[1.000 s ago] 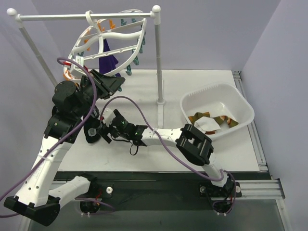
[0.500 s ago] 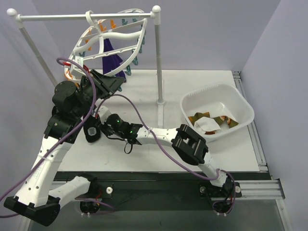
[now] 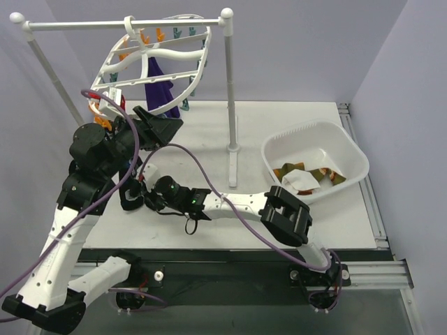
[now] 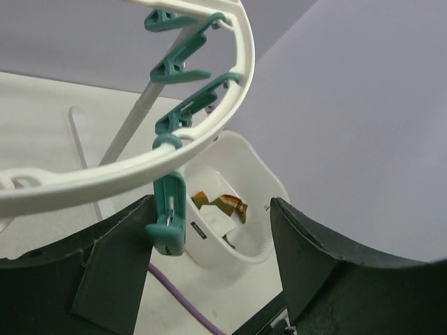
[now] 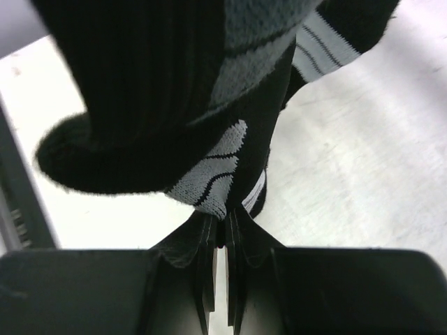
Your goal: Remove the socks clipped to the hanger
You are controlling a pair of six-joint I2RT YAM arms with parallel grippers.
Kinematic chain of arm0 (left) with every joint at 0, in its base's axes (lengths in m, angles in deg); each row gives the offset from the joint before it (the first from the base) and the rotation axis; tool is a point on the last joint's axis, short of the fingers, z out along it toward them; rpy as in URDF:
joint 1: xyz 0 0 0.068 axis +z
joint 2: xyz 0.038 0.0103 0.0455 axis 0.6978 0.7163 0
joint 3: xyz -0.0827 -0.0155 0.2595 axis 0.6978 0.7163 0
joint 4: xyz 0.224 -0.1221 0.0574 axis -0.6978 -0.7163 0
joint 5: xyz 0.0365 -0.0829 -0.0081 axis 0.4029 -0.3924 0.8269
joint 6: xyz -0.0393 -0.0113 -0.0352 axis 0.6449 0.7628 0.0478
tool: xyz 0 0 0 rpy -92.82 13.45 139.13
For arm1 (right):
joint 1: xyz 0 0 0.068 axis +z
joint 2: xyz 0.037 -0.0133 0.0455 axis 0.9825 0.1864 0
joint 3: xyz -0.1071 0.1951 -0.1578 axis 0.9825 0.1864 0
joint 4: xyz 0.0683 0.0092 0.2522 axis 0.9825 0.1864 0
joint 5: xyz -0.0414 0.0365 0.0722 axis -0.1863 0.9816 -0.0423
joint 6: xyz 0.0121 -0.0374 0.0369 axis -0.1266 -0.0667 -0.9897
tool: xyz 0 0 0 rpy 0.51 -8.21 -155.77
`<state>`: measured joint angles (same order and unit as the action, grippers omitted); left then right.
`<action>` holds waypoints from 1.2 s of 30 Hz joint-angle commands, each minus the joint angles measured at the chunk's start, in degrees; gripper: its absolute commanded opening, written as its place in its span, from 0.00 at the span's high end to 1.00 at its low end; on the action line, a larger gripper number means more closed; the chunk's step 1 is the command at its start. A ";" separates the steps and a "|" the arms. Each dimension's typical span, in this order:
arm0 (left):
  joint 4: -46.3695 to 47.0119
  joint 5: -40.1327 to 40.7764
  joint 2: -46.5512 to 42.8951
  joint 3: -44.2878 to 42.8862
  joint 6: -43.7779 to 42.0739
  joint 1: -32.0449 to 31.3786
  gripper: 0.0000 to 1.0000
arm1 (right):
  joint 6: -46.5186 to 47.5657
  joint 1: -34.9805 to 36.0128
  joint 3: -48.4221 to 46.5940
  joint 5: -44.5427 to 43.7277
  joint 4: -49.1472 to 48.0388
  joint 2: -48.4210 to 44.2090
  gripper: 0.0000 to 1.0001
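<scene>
Black sock (image 5: 174,105) pinched by right fingers (image 5: 204,279), hanging in loose folds

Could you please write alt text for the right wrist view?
The right gripper has its jaws shut on a black sock with grey-white markings; it fills the upper frame, white table behind.
</scene>
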<state>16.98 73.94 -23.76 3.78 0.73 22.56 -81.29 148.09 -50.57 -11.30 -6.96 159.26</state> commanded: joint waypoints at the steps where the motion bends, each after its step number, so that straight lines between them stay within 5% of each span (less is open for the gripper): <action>1: -5.87 -3.40 -3.73 -2.38 -5.25 -0.19 0.24 | -4.87 0.95 1.64 0.46 0.34 -8.30 1.00; 11: -25.79 -1.75 -11.91 -10.29 -15.16 -0.19 0.38 | -10.32 1.03 2.00 0.45 7.90 -12.78 1.00; 17: -36.01 16.94 -13.58 -13.45 -26.50 -0.81 0.46 | -12.87 1.04 5.33 0.10 8.17 -15.86 1.00; 22: -39.80 23.66 -11.13 -14.34 -31.09 -0.81 0.57 | -12.78 1.65 7.71 -0.25 8.34 -18.32 1.00; 27: -40.16 24.45 -7.88 -13.03 -32.24 -0.81 0.52 | -12.96 1.65 9.20 0.54 8.52 -19.90 1.00; 32: -36.73 22.96 -6.03 -12.14 -32.15 -0.72 0.30 | -12.78 1.74 10.61 2.47 9.22 -21.49 1.00; 36: -36.37 23.13 -1.99 -14.16 -31.80 -0.19 0.28 | -12.43 1.74 11.49 4.48 10.54 -22.72 1.00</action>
<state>-21.55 96.13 -28.37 -8.20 -30.22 21.90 -93.90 149.47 -39.69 -9.29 3.09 140.35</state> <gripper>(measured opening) 0.717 0.063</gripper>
